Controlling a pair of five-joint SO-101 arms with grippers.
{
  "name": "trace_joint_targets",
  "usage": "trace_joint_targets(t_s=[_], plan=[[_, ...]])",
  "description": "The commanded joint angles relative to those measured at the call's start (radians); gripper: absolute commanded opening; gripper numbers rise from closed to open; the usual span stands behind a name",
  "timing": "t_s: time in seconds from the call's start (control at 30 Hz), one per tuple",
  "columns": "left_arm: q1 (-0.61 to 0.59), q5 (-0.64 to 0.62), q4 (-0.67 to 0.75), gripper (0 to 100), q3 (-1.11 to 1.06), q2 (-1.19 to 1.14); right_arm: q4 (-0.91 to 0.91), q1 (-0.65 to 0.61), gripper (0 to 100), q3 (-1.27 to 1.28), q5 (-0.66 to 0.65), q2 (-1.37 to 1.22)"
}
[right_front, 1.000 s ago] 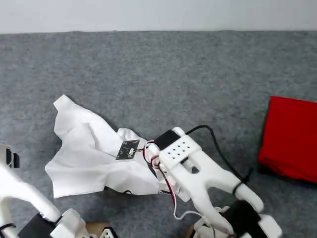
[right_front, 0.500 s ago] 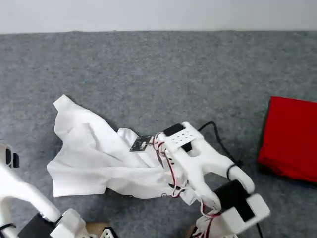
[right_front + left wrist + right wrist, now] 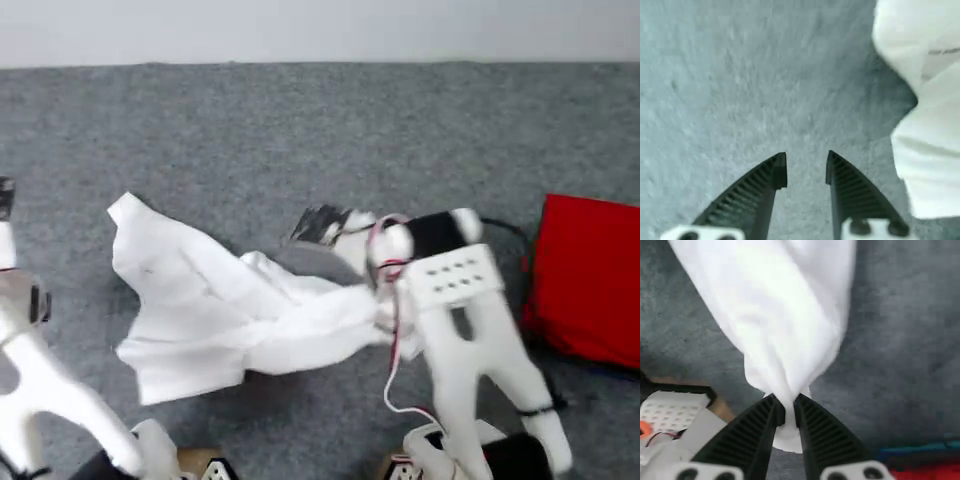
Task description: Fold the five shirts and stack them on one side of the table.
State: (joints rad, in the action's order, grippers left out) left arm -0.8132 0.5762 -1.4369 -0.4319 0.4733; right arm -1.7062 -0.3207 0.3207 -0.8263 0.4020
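- My right pincer [image 3: 789, 410] grips a bunched edge of the white shirt [image 3: 220, 315], I think to pull it flat.
- The shirt lies crumpled left of centre on the tabletop [image 3: 300, 130].
- My left pincer [image 3: 806, 167] hangs open just beside it.
- The folded red shirt [image 3: 588, 280] at the right edge probably marks the stack.

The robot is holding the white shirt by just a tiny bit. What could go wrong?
The right claw pinches only a small bunched bit of the white shirt, so the cloth might slip out. The shirt is scrunched and twisted, not flat, so a fold could come out messy. That arm is also close to the red shirt and might bump it.
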Motion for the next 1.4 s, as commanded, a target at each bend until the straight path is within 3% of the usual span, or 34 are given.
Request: trace_joint_targets(t_s=[0.0,0.17,0.43,0.6,0.83,1.17,1.37], plan=[[0.124,-0.005,-0.011,14,-0.01,0.081,-0.019,0.113,0.9,-0.173,-0.054,0.077],[0.319,-0.005,-0.04,14,-0.058,0.086,-0.008,0.193,0.9,-0.213,-0.078,0.077],[0.76,-0.003,-0.183,14,-0.193,0.086,0.13,0.197,1.0,-0.061,-0.075,0.077],[0.933,-0.005,-0.183,14,-0.318,0.086,0.17,0.199,1.0,0.008,-0.075,0.084],[0.951,0.044,-0.163,14,-0.354,0.061,0.17,0.2,1.2,0.008,-0.075,0.085],[0.95,0.041,-0.011,15,-0.414,-0.315,0.17,0.202,1.3,0.008,-0.074,0.082],[0.951,-0.026,0.049,17,-0.414,-0.43,0.171,0.217,1.4,0.008,-0.074,0.079]])
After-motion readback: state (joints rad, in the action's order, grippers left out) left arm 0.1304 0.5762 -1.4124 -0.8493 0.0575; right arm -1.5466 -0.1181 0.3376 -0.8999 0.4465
